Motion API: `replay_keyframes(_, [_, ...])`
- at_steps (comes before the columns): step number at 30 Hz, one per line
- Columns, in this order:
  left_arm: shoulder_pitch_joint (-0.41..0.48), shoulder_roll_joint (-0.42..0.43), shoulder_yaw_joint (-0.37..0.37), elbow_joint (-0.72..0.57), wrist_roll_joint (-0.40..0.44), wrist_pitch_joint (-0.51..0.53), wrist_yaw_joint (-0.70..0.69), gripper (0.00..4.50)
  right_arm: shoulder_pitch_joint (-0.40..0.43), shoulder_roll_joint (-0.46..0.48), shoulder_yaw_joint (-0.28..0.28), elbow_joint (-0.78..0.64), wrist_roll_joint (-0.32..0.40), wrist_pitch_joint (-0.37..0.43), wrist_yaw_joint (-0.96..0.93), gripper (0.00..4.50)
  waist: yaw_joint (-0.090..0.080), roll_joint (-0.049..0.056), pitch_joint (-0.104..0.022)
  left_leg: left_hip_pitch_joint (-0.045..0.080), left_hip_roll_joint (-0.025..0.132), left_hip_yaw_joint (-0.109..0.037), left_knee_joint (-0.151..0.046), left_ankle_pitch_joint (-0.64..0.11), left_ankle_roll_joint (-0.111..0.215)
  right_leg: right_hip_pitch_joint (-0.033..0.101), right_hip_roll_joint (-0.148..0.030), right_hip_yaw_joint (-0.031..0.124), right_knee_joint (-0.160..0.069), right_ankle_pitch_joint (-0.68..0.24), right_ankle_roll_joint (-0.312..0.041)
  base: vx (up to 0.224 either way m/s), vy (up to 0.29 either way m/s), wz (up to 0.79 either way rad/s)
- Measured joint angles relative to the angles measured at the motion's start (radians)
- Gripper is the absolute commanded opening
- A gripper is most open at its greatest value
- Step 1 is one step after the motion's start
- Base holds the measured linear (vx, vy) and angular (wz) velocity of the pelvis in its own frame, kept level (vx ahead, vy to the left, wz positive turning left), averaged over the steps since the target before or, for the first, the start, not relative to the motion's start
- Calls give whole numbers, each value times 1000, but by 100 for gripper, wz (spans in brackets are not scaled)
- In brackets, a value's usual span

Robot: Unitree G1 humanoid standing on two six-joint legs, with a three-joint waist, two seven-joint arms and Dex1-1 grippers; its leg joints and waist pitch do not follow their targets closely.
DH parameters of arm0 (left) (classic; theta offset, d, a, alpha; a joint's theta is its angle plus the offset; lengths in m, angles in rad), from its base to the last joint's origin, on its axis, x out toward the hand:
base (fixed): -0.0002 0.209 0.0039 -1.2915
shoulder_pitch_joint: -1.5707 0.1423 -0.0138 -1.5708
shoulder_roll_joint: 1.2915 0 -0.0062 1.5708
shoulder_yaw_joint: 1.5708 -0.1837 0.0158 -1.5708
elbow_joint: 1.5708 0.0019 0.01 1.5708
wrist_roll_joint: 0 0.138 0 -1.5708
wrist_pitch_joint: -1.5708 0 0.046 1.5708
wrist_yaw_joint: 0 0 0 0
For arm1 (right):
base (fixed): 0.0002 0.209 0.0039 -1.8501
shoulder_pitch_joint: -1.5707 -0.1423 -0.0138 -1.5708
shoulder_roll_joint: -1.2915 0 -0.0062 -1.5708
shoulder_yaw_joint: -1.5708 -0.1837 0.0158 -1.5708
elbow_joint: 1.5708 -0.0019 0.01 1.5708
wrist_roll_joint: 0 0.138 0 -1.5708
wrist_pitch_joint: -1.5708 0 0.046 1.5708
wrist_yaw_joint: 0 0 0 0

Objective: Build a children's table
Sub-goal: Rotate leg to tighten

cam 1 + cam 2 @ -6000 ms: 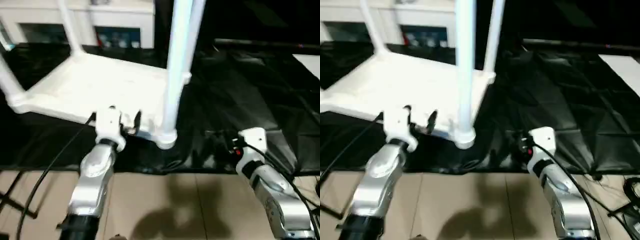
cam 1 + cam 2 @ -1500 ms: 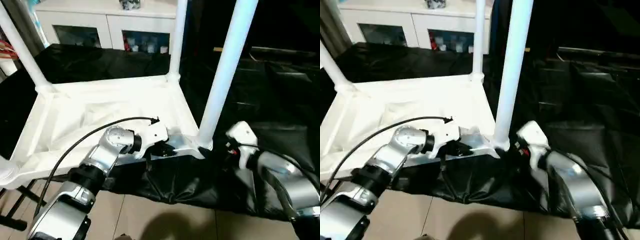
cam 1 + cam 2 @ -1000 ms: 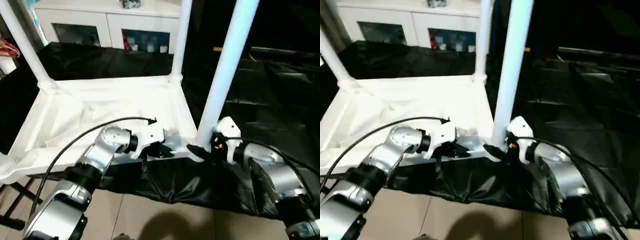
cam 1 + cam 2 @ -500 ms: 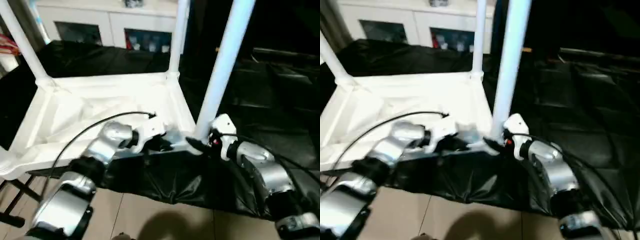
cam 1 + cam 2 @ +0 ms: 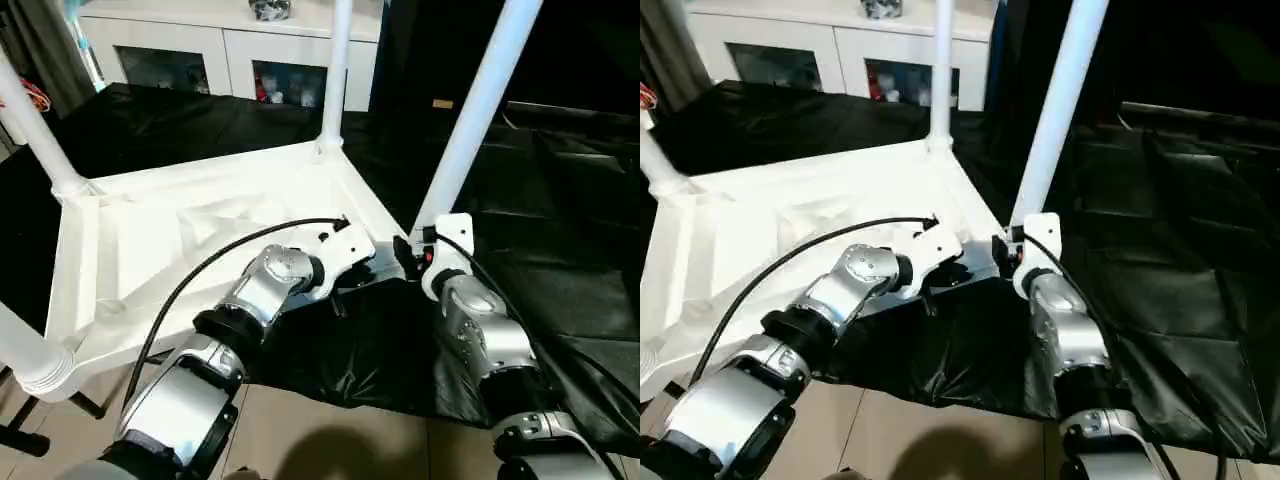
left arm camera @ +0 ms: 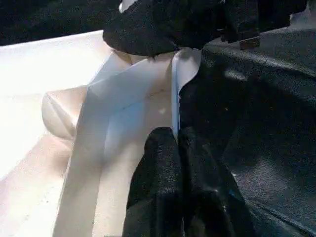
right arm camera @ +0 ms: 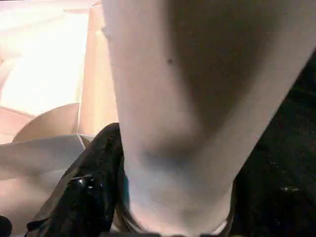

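Since the earlier frames, both arms have swung inward and the upturned white plastic children's table (image 5: 200, 240) has turned on the black cloth-covered bench (image 5: 560, 260), so its near corner now points toward your right arm. Your right gripper (image 7: 163, 207), set back from that corner before, has come in around the base of the long round white leg (image 5: 470, 120) at the corner socket; its black fingers (image 7: 94, 182) flank the leg, though whether they are pressing on it cannot be told. Your left gripper (image 6: 177, 163) has its fingers clenched together, pinching the thin white rim beside the same corner.

To seat this leg well, steady the rim with the left fingers, close the right fingers squarely on the leg's base, and press straight along its axis without tilting. Three further legs stand upright in their sockets, with the white glass-doored cabinet (image 5: 230, 60) behind.
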Motion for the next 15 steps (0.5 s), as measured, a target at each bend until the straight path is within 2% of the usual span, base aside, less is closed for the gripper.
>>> replay_keyframes(1, [4, 9, 0, 0, -1, -20, -5, 0, 0, -1, 0, -2, -1, 0, 16, 326, 0, 0, 0, 0, 0, 0, 0, 0, 0, 0, 0, 0, 0, 0, 0, 0, 0, 0])
replay_keyframes(4, [18, 36, 4, -3, -7, -61, -36, 0, 9, -10, 4, -17, 11, -1, 101, 357, -6, -1, 1, -1, 1, 0, -1, 0, 0, -1, 1, 0, 0, 0, 0, 0, 0, 0])
replay_keyframes(6, [36, 73, 0, -23, -20, -104, -89, 0, 17, -60, 37, -28, 26, -1, 208, 385, -9, -2, 1, -2, 2, 0, -1, 0, 0, -3, 2, 0, 0, 0, 0, 0, 0, 0])
replay_keyframes(10, [62, 127, 16, -57, -60, -139, -214, 0, 31, -136, 103, -54, 34, -13, 403, 387, -2, -2, 2, -4, 4, 0, -2, 1, 1, -6, 4, -2, 0, -2, 0, 0, 0, 0])
replay_keyframes(15, [72, 178, 34, -69, -108, -139, -364, 0, 64, -235, 154, -105, 45, -37, 643, 387, 1, -3, 2, -7, 4, 1, -2, 3, 5, -6, 3, -2, -3, -2, 0, 0, 0, 0])
